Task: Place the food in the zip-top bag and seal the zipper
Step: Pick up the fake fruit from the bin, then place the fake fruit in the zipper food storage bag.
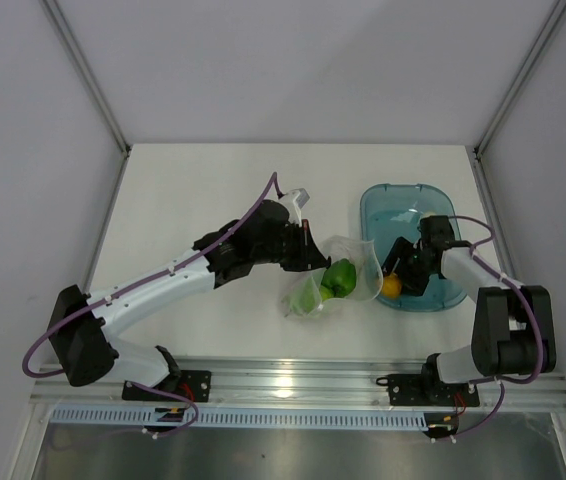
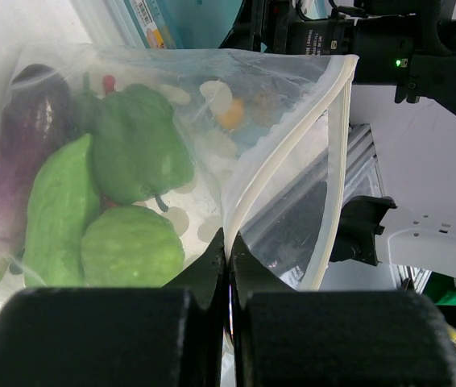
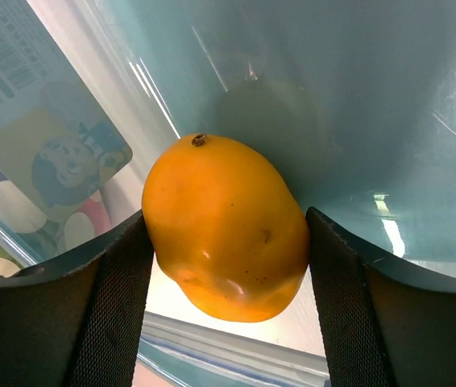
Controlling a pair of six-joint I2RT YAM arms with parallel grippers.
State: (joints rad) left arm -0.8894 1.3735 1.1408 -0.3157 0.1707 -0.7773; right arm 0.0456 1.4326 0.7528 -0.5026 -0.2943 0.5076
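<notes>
The left gripper (image 2: 228,251) is pinched shut on the zip-top bag (image 2: 212,121) at its zipper (image 2: 280,157), holding the mouth open (green pepper (image 2: 139,145) inside). Just right of the bag, the right gripper (image 3: 226,270) squeezes the yellow-orange fruit (image 3: 220,218) above the teal tray (image 1: 403,200), possibly lifted, for loading.

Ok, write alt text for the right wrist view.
A yellow-orange toy fruit sits between the right hand's two black fingers, touching both, inside the teal-blue translucent tray. A printed label shows through the tray's wall at left.
</notes>
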